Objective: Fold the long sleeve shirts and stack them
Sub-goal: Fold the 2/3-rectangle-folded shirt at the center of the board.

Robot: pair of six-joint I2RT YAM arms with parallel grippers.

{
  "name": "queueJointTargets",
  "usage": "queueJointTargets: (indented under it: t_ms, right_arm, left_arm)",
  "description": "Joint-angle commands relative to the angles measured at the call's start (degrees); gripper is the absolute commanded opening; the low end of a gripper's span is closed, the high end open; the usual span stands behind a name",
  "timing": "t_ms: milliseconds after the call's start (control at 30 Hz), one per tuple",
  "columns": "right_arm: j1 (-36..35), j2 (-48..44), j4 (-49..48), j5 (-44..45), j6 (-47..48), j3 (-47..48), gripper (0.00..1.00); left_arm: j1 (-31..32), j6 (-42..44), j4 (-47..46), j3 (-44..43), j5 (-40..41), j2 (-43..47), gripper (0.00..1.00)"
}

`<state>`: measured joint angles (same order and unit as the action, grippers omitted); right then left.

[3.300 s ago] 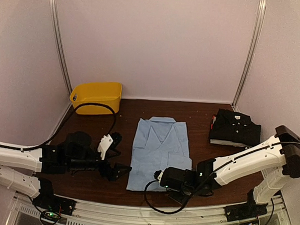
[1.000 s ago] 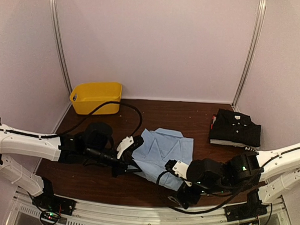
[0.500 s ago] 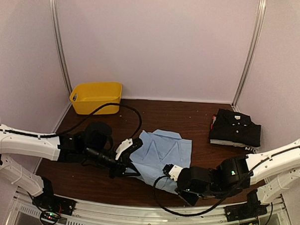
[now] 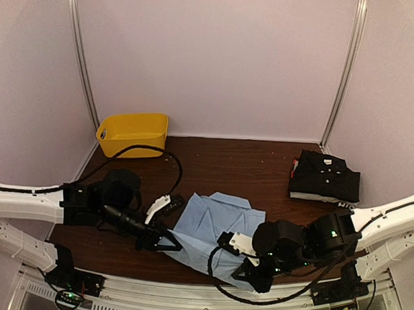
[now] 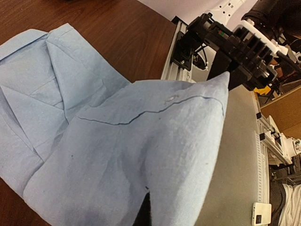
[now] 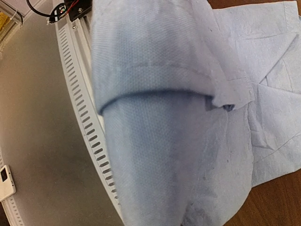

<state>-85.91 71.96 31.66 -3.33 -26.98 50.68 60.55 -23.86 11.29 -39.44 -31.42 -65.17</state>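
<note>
While the left gripper (image 4: pixel 163 241) and right gripper (image 4: pixel 248 272) each stay... no, each pinch tight on a near corner of the blue shirt (image 4: pixel 211 220), its collar end lies away from them, toward the far edge of the table (image 4: pixel 220 159). It runs long from near to far, so I think the lifted end goes forward. I count one blue shirt, one folded black shirt (image 4: pixel 326 175) by the right edge, and one bin (image 4: pixel 132 132).

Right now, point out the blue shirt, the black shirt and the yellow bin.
light blue shirt (image 4: pixel 211 227): top external view, flat front panel below the collar.
black shirt (image 4: pixel 326 177): top external view, middle of folded front.
yellow bin (image 4: pixel 136 135): top external view, near outer wall.
</note>
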Motion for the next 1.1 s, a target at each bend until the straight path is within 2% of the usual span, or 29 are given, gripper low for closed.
queueJointTargets:
  t_ms: [0, 233, 433, 633, 867, 933, 1067]
  right_arm:
    - [0.56, -1.30, -1.31, -7.67, -0.13, -0.43, 0.00]
    - [12.34, -4.55, -3.49, -15.10, 2.27, -4.09, 0.02]
    - [24.72, -5.86, -3.80, -22.54, 5.72, -5.43, 0.11]
    - [33.59, -2.40, -3.72, -24.62, 8.17, -5.76, 0.27]
    - [39.21, -0.45, -7.25, -24.96, 9.55, -6.35, 0.56]
    - [39.93, -0.26, -8.79, -25.07, 9.37, -6.82, 0.62]
    - [41.91, 0.13, -12.42, -25.77, 8.48, -8.65, 0.67]
  left_arm:
    - [-0.35, -2.12, 0.87, 0.10, -1.53, 0.23, 0.00]
    - [-3.42, 0.35, 1.35, -4.88, -2.18, -6.62, 0.00]
    - [-10.42, -0.02, -2.36, -7.81, -7.49, -12.93, 0.00]
    - [-15.19, 0.01, -4.85, -12.82, -11.63, -21.21, 0.00]
    - [-18.04, 0.43, -5.55, -18.26, -13.84, -28.36, 0.01]
    - [-18.63, 0.31, -6.21, -19.20, -14.39, -29.59, 0.01]
    - [-19.85, 0.20, -6.63, -20.92, -15.20, -31.81, 0.00]
